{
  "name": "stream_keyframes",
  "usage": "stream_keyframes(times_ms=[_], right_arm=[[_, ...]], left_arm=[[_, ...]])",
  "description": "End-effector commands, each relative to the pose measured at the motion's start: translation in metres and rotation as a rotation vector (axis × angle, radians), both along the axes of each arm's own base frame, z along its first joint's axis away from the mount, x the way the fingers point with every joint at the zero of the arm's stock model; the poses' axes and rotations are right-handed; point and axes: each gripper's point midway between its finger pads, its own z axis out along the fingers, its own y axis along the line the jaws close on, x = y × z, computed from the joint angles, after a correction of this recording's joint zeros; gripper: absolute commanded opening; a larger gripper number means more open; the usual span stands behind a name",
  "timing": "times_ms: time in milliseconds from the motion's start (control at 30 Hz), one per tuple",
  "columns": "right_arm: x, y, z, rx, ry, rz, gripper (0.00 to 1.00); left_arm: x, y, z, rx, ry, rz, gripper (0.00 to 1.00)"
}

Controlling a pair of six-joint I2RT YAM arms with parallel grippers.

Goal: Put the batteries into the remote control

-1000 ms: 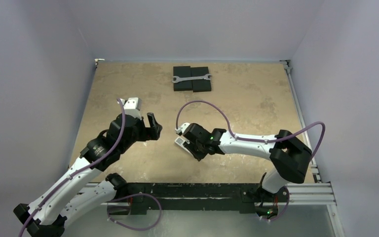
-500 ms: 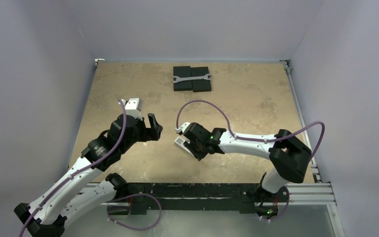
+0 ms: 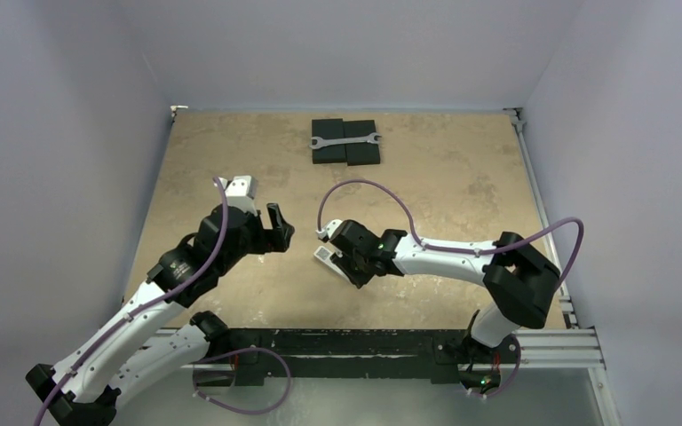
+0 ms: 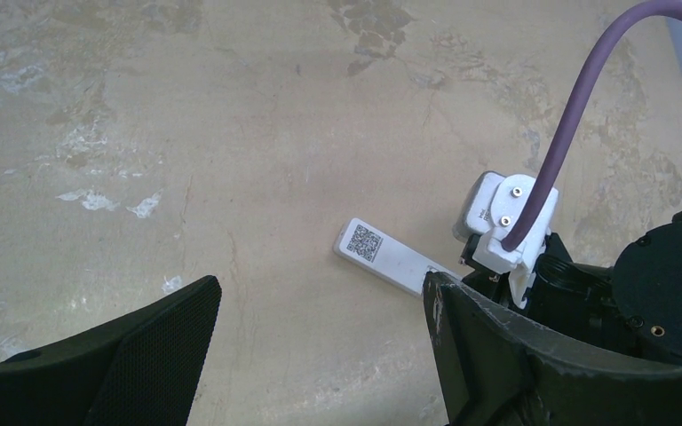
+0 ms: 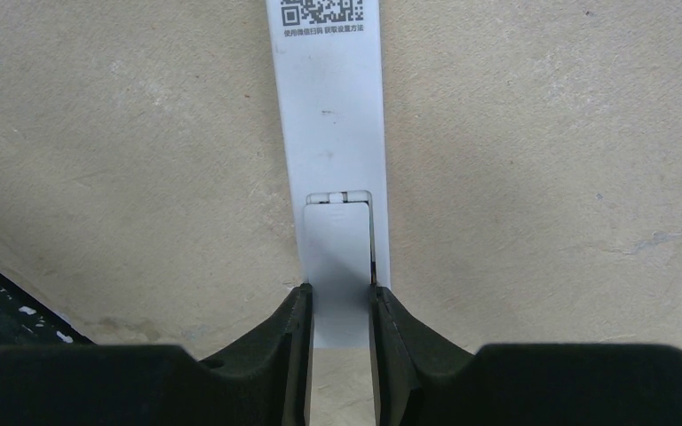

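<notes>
white remote control (image 5: 333, 133): back up, clamped by right gripper (image 5: 341, 297)
left gripper (image 4: 320, 324): spread wide, empty, holding still
cover (image 5: 337, 248): not fully seated; loading not yet done

Right claw (image 5: 340, 300) tight around battery cover (image 5: 337, 235) of remote control (image 5: 329, 124), QR label (image 5: 321, 11) beyond

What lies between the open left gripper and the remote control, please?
Only bare table; the left wrist view shows nothing else between the left gripper and the remote control.
</notes>
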Motion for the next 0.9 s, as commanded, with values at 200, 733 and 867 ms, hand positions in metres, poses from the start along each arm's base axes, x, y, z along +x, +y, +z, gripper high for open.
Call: stream_keyframes(times_ms=[200, 733, 867], right_arm=[[0.0098, 0.0094, 0.0066, 0.032, -0.023, -0.002, 0.23], [0.0135, 0.0082, 0.0096, 0.034, -0.043, -0.014, 0.46], [0.0134, 0.0103, 0.0115, 0.048, -0.043, -0.014, 0.48]], left_arm=[[0.0037, -0.0047, 0.0009, -0.005, -0.022, -0.019, 0.85], [0.0048, -0.0076, 0.0008, -0.011, -0.019, -0.025, 0.85], [0.0045, -0.0084, -0.0019, -0.011, -0.012, -0.027, 0.85]])
